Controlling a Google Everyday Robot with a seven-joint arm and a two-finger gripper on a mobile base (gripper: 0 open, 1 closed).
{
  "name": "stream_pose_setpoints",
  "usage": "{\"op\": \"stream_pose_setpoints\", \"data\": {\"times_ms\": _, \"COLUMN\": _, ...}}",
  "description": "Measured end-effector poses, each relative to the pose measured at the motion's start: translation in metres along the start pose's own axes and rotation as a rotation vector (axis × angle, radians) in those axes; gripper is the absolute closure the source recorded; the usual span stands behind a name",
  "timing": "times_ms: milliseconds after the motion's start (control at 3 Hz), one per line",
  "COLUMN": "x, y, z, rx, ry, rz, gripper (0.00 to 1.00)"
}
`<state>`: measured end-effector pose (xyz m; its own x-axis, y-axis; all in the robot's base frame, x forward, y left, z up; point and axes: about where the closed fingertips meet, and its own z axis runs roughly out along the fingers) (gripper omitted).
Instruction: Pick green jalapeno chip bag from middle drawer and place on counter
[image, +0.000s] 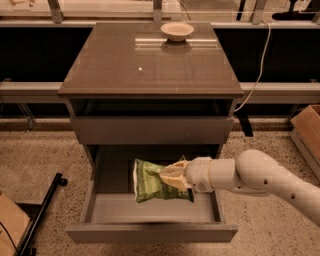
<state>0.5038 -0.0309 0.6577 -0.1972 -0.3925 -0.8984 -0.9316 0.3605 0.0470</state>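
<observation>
Speckled floor (30, 165) is lying around the cabinet; its counter (150, 65) is shining above the open drawer (150, 232). Reaching from the right, the gripper (172, 176) is clenching the bag (150, 182) over the drawer. Lifting seems in hand; next, raising it clear and avoiding the bowl (177, 31).

Dim light, counter (125, 70) glare; tool (168, 176) grips chip bag (150, 184) over shadowed drawer (150, 214)

We see a cream end effector (172, 175) above the grey-brown middle drawer (150, 215), gripping the green, pale-printed chip bag (151, 184); speckled beige floor (40, 160), glossy brown desk (150, 65).
</observation>
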Motion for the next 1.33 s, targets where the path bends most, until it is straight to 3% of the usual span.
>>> {"op": "stream_pose_setpoints", "data": {"times_ms": 333, "x": -0.056, "y": -0.028, "z": -0.049, "rx": 0.074, "ry": 0.051, "rz": -0.098, "gripper": 1.00}}
{"op": "stream_pose_setpoints", "data": {"times_ms": 1000, "x": -0.209, "y": -0.116, "z": -0.119, "rx": 0.286, "ry": 0.148, "rz": -0.351, "gripper": 1.00}}
{"op": "stream_pose_setpoints", "data": {"times_ms": 1333, "x": -0.269, "y": -0.156, "z": -0.106, "rx": 0.305, "ry": 0.153, "rz": -0.467, "gripper": 1.00}}
